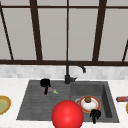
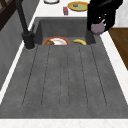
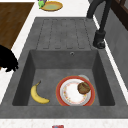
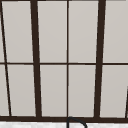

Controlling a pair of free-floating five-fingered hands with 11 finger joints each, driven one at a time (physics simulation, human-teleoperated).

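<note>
Right now a small purple eggplant with a green stem (image 1: 50, 90) is sitting in the left hand (image 1: 45, 83), whose fingers are curling round it above the ribbed grey draining board (image 1: 37, 100). Over at the basin's front edge, the right hand (image 1: 95, 114) is hovering with fingers curled on nothing, just beside an orange-rimmed white plate (image 1: 93, 106) carrying a brown muffin (image 1: 87, 99). Nearby a yellow banana (image 3: 37, 94) is lying on the basin floor.

left hand (image 1: 45, 83), right hand (image 1: 95, 114), glossy black, human-shaped
</note>
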